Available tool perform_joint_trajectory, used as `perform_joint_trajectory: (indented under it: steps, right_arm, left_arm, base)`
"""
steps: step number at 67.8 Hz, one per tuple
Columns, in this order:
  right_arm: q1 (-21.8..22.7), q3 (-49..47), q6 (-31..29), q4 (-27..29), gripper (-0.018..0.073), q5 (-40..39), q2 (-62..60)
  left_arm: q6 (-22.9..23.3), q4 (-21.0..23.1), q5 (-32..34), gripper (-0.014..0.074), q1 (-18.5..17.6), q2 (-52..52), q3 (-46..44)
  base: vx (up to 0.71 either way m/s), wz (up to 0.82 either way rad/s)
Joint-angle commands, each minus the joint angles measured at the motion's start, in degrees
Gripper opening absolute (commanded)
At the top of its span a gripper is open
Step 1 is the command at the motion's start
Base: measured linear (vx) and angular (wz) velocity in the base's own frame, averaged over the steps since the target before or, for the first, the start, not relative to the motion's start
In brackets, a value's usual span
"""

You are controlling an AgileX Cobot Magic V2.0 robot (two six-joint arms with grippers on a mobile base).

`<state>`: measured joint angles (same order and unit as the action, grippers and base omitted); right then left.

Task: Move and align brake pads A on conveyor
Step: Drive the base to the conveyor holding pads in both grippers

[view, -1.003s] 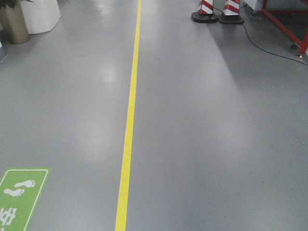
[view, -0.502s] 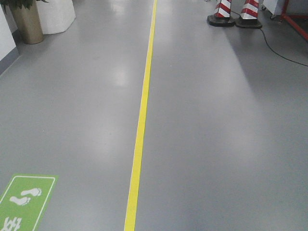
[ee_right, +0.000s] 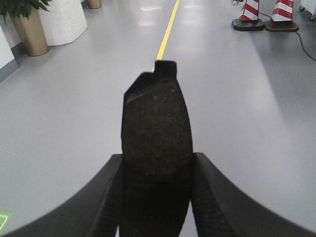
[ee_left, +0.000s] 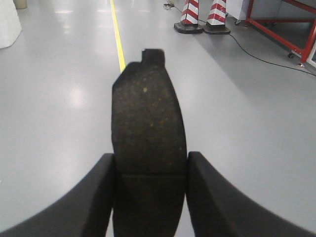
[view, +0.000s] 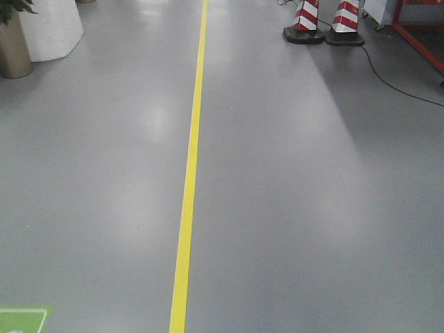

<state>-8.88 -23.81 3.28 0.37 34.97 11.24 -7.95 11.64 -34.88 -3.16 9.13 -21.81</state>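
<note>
Left wrist-mounted view: the left jaws are closed on the left pad (ee_left: 148, 118), gripping it across its narrow width near the middle groove. The long axis of the pad points forward, with the end tab at the far tip. Right wrist-mounted view: the right jaws hold the right pad (ee_right: 157, 118) in the same way, tab forward. Both pads hang in the air above the grey floor (view: 312, 208), not touching it. The conveyor is not in any view, and no other pads are visible.

Judged step: carrying the two pads to the conveyor.

1. Keep both sets of jaws fully clamped. The grip covers only the near half of each pad, so a jolt could pivot it.
2. Do not release over the floor. Wait until the belt shows under each wrist camera.
3. Lower each pad flat onto the belt, then open the jaws.
4. Set the long axes parallel and the tabs facing the same way, ends flush.

Containers: a gold pot (ee_right: 30, 32) stands at the left beside a white pillar (ee_right: 64, 19) and holds a green plant (ee_right: 19, 6). It is well apart from both pads. No tray or bin is visible.
</note>
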Motion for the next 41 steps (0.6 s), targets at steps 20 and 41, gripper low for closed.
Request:
perform_joint_trajectory:
  steps: [20, 41]
  right_arm:
    - [0.3, -1.8, -0.4, -0.4, -0.0007, -5.7, 0.6]
    - [0.3, -1.8, -0.4, -0.4, -0.0007, -5.7, 0.6]
  left_arm:
    - [0.0, 0.9, 5.6, -0.0006, -0.2, 0.7, -1.7]
    - [0.0, 0.9, 5.5, -0.0006, -0.2, 0.7, -1.7]
  base:
    - [0.58, -0.07]
    - [0.65, 0.00]
